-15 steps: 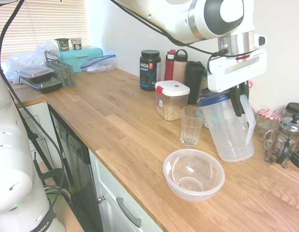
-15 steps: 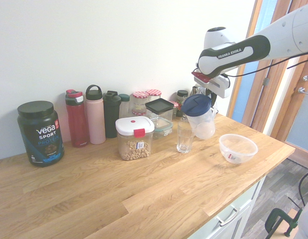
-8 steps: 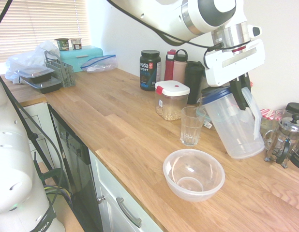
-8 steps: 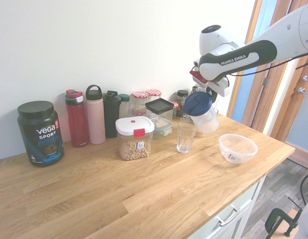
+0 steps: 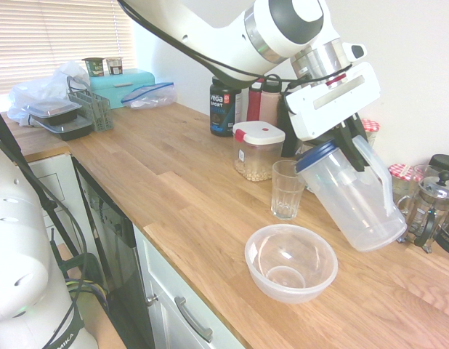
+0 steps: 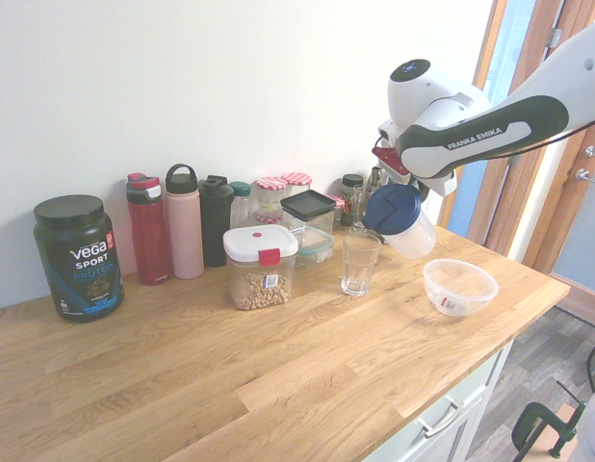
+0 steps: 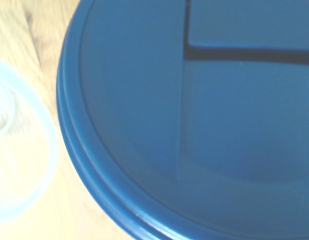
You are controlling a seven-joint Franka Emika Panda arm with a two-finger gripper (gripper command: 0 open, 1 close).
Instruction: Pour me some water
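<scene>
Bowl: the clear plastic bowl [image 5: 290, 262] sits nearest the counter [image 5: 174, 196] edge, nothing visible in it.
Glass: the ribbed drinking glass [image 5: 288, 189] stands upright behind the bowl; no liquid can be made out inside.
Jug: the translucent jug [image 5: 353, 198] hangs off the counter, tilted, its blue lid [image 6: 392, 208] leaning toward the glass rim.
Gripper: the gripper [image 5: 353, 142] is clamped on the jug's side handle, above the jug body.
Water: the water belongs inside the jug, below the gripper; too clear to see.
Wrist view: the blue lid [image 7: 194, 120] fills it, bowl rim [image 7: 24, 165] beside.
Box: a white-lidded box [image 5: 258, 150] holds tan pieces.
Far: 1 dark tub [image 5: 225, 105], bottles [image 6: 168, 226] along the wall.
</scene>
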